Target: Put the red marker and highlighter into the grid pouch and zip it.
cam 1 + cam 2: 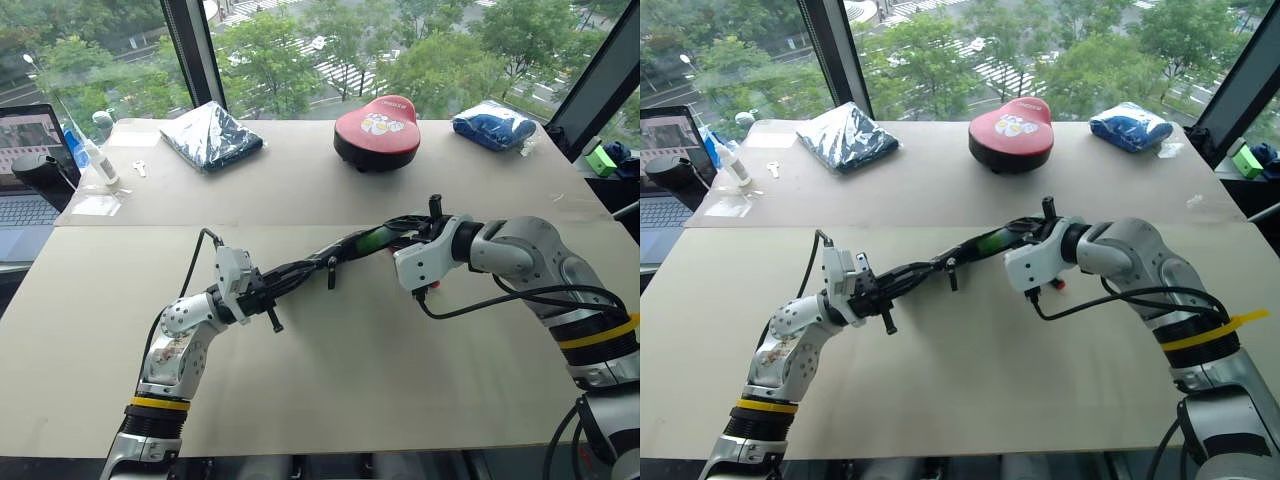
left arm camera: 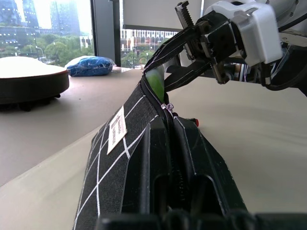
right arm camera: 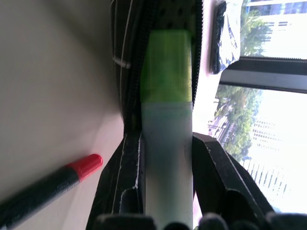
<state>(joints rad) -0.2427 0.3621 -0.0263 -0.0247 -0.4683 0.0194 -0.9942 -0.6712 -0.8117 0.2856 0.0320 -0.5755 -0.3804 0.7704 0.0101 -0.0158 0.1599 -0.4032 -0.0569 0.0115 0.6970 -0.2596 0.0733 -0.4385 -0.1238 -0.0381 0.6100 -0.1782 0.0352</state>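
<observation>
One table (image 1: 330, 390) carries everything. On its far part sit one red rounded case (image 1: 377, 131) and two blue bagged cloths, a dark one (image 1: 210, 135) and a brighter one (image 1: 493, 126); a laptop (image 1: 25, 165) stands past its left edge.

One grid pouch (image 1: 310, 265) hangs above the table between the two arms. The left gripper (image 1: 262, 295), reaching forward and to the right, is clamped on the pouch's near end. The right gripper (image 1: 412, 235), angled left and slightly down, grasps one highlighter (image 3: 165, 139), green cap leading into the pouch's open mouth.

One red marker (image 3: 45, 187) lies on the table just beside the pouch.
</observation>
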